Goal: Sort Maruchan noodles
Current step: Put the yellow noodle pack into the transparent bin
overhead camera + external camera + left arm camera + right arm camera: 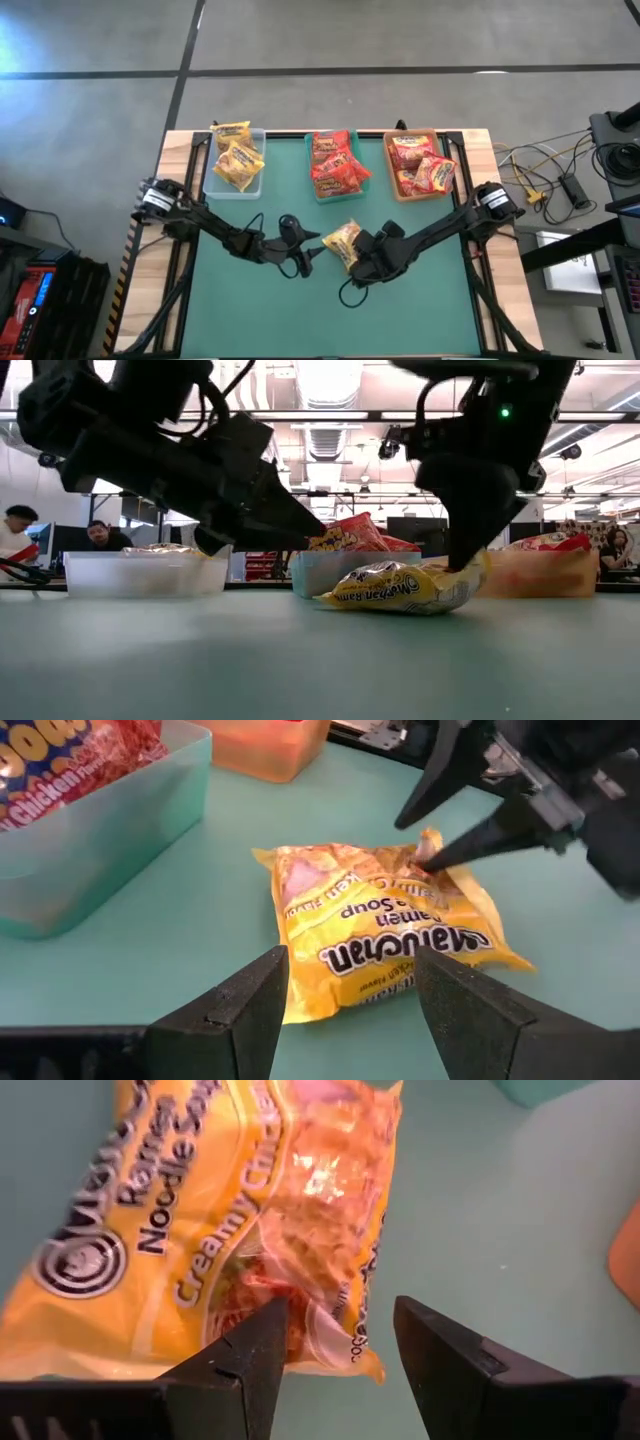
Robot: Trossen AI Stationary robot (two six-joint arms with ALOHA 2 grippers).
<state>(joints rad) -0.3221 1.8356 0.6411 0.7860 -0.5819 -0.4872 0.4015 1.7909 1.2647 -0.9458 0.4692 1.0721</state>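
Maruchan's crinkly yellow plastic ramen packet (342,240) lies mid-table before the trays, right gripper (335,1342) open astride its edge (left gripper (350,1010) open nearby), so close squarely, then lift.

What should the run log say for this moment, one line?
stage: pickup | right gripper: open, fingers astride yellow packet edge | left gripper: open, beside it | packet: on table

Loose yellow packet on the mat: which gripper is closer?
Right. The right gripper has its open fingers at the yellow packet's edge; the left gripper, also open, sits just beside it, apart.
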